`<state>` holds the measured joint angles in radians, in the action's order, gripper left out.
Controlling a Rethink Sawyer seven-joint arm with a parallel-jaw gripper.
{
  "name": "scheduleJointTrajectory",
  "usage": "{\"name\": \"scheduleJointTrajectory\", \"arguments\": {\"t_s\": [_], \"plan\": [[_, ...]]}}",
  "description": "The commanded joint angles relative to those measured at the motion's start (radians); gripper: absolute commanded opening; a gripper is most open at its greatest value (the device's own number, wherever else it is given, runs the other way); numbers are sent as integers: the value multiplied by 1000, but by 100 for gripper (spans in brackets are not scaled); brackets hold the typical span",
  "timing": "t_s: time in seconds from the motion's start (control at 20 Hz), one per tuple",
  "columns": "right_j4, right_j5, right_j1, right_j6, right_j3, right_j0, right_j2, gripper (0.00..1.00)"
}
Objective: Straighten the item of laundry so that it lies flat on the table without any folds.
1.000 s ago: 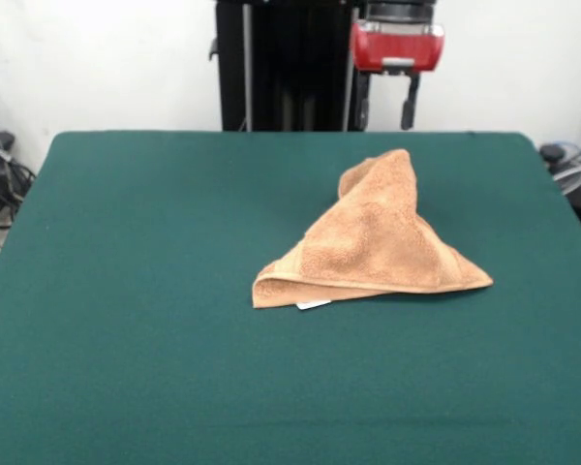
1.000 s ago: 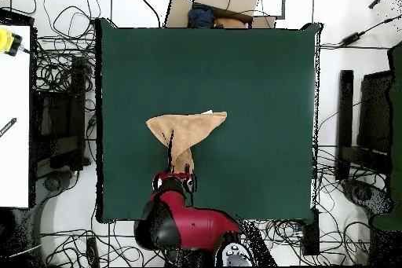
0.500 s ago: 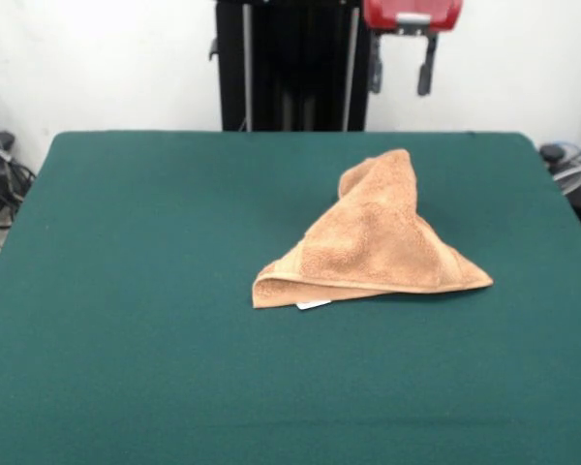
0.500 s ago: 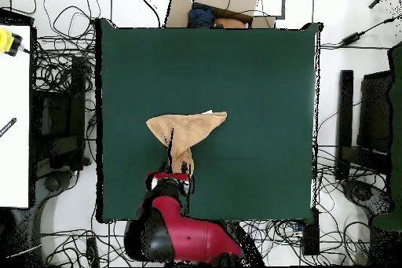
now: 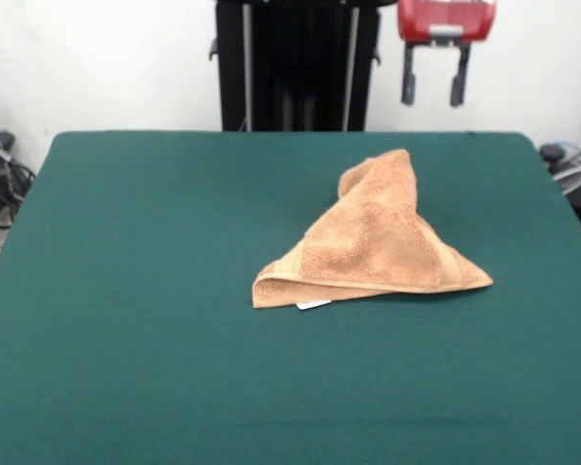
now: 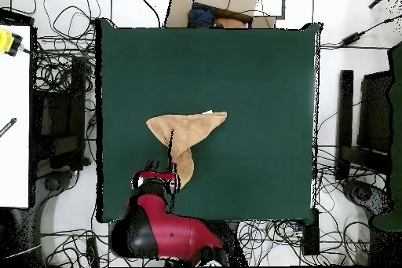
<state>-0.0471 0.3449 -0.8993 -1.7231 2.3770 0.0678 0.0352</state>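
Tan terry towel (image 5: pixel 378 247): I log it folded into a rumpled triangle on the green table (image 5: pixel 136 291), white label (image 5: pixel 313 304) at its near edge. Gripper (image 5: pixel 432 85): raised clear, jaws apart, holding nothing.

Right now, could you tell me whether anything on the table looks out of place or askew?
Yes: the towel is folded over itself into a rough triangle, with one corner bunched up in a peak, not flat on the table. The gripper hangs clear of it.
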Motion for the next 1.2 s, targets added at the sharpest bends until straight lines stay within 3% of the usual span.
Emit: {"name": "scheduleJointTrajectory", "arguments": {"t_s": [0.05,0.4,0.75,1.05,1.2], "plan": [[-27,147,266,-320,-141,-12,130,100],[-11,141,306,-290,-163,13,154,100],[18,47,247,-272,-118,108,206,100],[29,-59,206,-211,-139,188,249,100],[28,-88,226,-184,-177,213,259,100]]}}
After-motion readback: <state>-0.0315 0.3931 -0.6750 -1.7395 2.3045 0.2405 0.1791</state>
